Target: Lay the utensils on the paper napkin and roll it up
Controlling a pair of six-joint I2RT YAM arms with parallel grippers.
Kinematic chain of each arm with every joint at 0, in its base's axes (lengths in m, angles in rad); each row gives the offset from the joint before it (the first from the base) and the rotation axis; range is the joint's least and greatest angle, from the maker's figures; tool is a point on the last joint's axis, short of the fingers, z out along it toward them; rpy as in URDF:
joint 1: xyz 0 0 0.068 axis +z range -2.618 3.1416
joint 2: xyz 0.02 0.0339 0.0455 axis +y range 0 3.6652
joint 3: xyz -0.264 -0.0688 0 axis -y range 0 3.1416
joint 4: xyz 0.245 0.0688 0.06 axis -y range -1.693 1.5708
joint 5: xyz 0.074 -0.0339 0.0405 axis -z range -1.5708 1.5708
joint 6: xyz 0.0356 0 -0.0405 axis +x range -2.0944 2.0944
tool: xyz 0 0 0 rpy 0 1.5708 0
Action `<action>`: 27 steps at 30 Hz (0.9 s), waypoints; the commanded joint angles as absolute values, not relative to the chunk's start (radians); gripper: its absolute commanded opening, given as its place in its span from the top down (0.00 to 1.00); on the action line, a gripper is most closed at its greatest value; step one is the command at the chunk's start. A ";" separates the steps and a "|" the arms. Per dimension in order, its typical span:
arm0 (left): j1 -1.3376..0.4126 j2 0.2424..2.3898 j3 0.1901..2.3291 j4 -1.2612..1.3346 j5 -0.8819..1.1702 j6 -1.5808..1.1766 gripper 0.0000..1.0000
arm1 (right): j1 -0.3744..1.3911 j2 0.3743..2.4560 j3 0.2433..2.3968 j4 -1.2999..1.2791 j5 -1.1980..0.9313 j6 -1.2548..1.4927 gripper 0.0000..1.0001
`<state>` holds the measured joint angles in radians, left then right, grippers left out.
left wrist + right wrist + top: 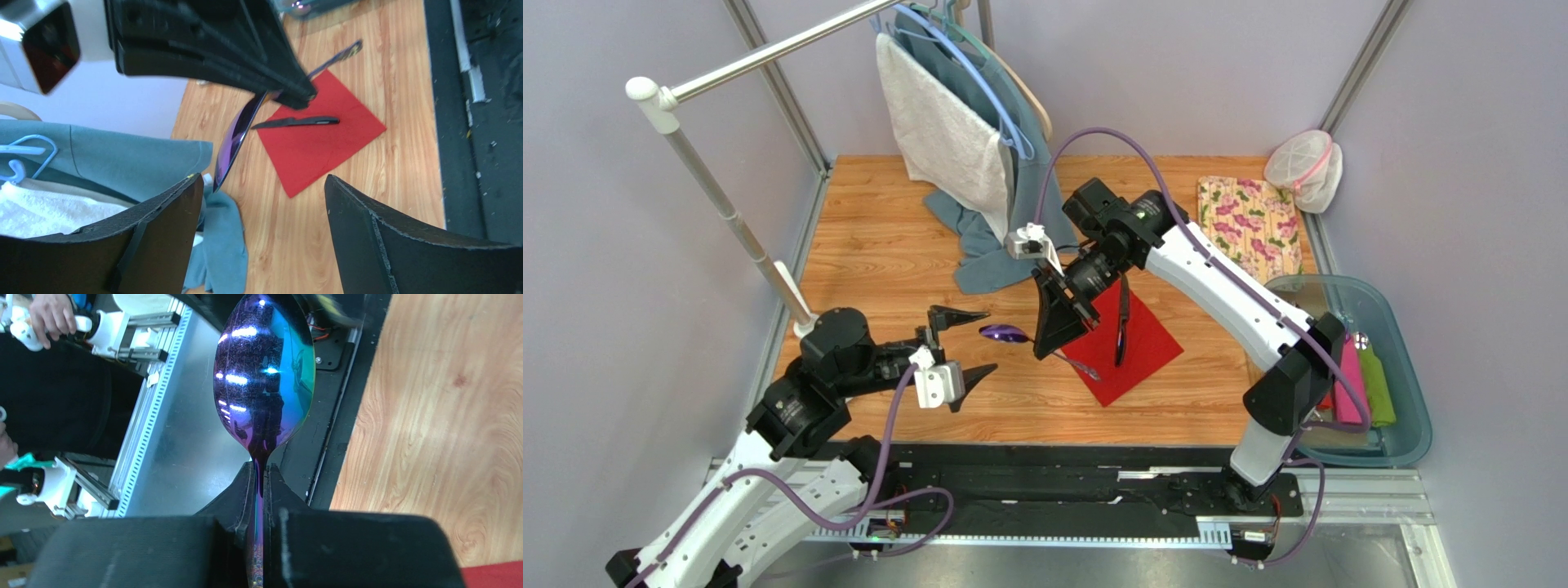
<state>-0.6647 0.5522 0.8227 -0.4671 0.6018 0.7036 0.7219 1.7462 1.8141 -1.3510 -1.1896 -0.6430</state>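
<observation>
No legible text or labels

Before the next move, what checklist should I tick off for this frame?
1. The right end effector clamps the spoon: ok.
2. The left end effector is open, holding nothing: ok.
3. The paper napkin lies spread flat on the table: ok.
4. The black utensil lies on the napkin: ok.
5. The spoon is laid on the napkin: not ok, it is in the grip.
6. The spoon's bowl is clear of the left end effector: cannot tell.
</observation>
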 commanded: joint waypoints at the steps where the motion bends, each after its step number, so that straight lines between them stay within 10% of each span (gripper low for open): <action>1: -0.704 0.545 0.807 -0.410 0.500 0.795 0.23 | 0.759 1.694 1.798 -1.666 -1.180 -0.690 1.00; 21: -0.799 0.534 0.779 -0.310 0.485 0.759 0.61 | 0.799 1.740 1.810 -1.664 -1.181 -0.672 0.98; 24: -0.807 0.529 0.779 -0.319 0.483 0.765 0.95 | 0.801 1.744 1.832 -1.660 -1.166 -0.666 0.87; 27: -0.807 0.531 0.788 -0.354 0.477 0.773 1.00 | 0.796 1.743 1.867 -1.640 -1.102 -0.608 0.60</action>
